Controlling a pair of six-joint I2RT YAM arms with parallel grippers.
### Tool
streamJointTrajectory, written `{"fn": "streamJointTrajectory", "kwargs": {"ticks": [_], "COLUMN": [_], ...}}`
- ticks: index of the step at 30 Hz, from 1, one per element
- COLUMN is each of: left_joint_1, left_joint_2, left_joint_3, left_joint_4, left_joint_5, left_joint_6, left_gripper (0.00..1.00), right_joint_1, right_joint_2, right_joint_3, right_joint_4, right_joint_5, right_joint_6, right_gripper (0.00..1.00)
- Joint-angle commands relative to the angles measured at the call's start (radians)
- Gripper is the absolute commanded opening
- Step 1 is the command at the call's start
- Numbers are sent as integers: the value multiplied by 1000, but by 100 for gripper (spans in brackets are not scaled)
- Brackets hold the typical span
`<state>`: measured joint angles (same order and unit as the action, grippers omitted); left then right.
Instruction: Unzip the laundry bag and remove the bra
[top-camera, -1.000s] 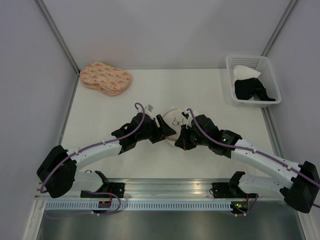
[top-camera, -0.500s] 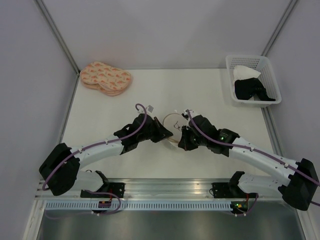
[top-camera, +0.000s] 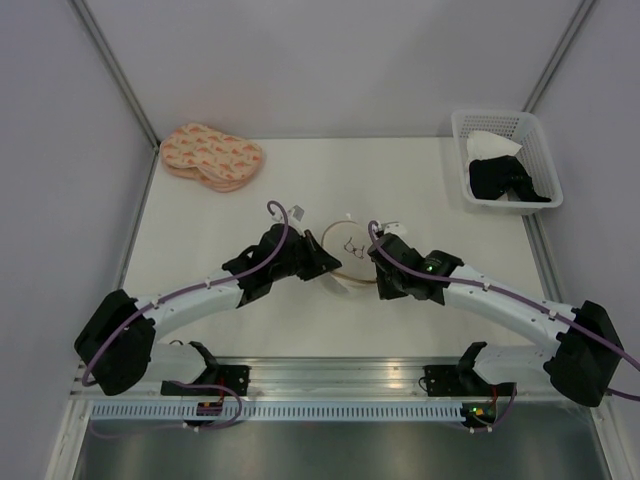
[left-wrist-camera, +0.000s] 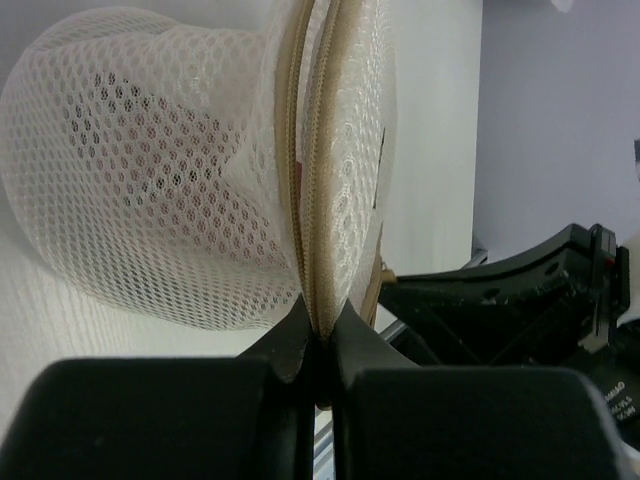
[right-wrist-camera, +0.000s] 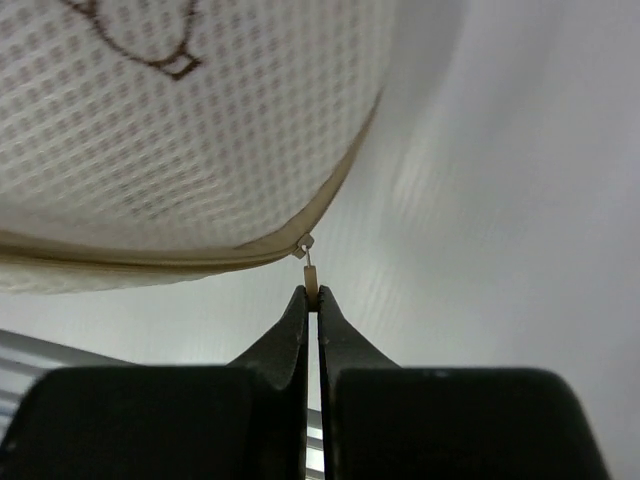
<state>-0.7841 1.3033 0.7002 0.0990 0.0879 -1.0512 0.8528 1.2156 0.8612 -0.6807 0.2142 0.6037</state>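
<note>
**Near edge.** The left arm (top-camera: 200, 290) and right arm (top-camera: 500, 300) are seen reaching in from the near edge of the counter (top-camera: 420, 170) and meeting at the laundry bag (top-camera: 345, 252), one on each side of it.

**Left jaws.** Closed tight on the laundry bag at its beige woven zip tape (left-wrist-camera: 310, 180). The tape is pinched between the two black pads, and no gap shows between them.

**Right jaws.** Closed on the small flat metal zip pull (right-wrist-camera: 311, 287), which hangs from the slider (right-wrist-camera: 303, 243) at the bag's seam. Only the tip of the pull is gripped.

**Laundry bag.** A drum-shaped pouch of white honeycomb mesh, soft and bulging, with a round cream face bearing a dark line drawing (right-wrist-camera: 150, 40). It is positioned mid-counter between the two wrists. It cannot be told whether the zip has been parted at any point.

**Bra.** A dusty-pink soft mass (left-wrist-camera: 150, 150) is made out through the mesh, inside the laundry bag.

**Beyond the bag, far left.** Peach oval pads (top-camera: 210, 155) with a pink pattern are stacked flat on the counter, well apart from the bag.

**Beyond the bag, far right.** A white plastic lattice basket (top-camera: 546, 150) is recorded, also well apart. A black garment (top-camera: 505, 180) and a white fabric piece (top-camera: 490, 145) are held in it.
</note>
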Motion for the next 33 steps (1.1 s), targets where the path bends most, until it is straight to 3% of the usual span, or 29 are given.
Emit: {"fn": "streamJointTrajectory", "kwargs": {"ticks": [1, 6, 11, 13, 14, 15, 18, 19, 20, 21, 22, 24, 27, 33], "left_joint_1": [39, 94, 134, 138, 141, 146, 148, 148, 146, 138, 131, 109, 77, 28], "left_joint_2": [-16, 75, 256, 310, 350, 369, 364, 346, 317, 251, 208, 103, 3, 2], "left_joint_3": [45, 143, 326, 399, 415, 427, 435, 400, 372, 316, 289, 201, 84, 25], "left_joint_4": [4, -19, 11, 25, 40, 48, 47, 42, 33, 10, -19, -85, -61, 71], "left_joint_5": [52, 119, 274, 306, 317, 317, 262, 233, 202, 112, 66, -23, -34, 44], "left_joint_6": [103, 232, 309, 324, 326, 323, 287, 266, 258, 249, 228, 197, 107, 49], "left_gripper": [2, 2, 2, 9, 14, 33, 67, 71, 85, 94, 97, 100, 100, 100], "right_joint_1": [-14, -14, -12, -14, -14, -14, -14, -12, -14, -14, -14, -14, -14, -12], "right_joint_2": [19, -43, -102, -113, -114, -113, -113, -110, -107, -102, -100, -81, -59, -31], "right_joint_3": [58, 68, 44, 36, 32, 30, 18, 15, 7, 2, -2, -11, -22, -13], "right_joint_4": [-132, -99, -33, -16, -4, 3, 35, 41, 58, 70, 81, 113, 173, 240], "right_joint_5": [226, 212, 90, 54, 41, 18, -45, -58, -73, -106, -120, -147, -209, -274], "right_joint_6": [50, 31, -11, -19, -19, -22, -22, -22, -21, -22, -24, -31, -48, -64], "right_gripper": [1, 0, 0, 0, 0, 0, 1, 0, 0, 0, 0, 0, 0, 0]}}
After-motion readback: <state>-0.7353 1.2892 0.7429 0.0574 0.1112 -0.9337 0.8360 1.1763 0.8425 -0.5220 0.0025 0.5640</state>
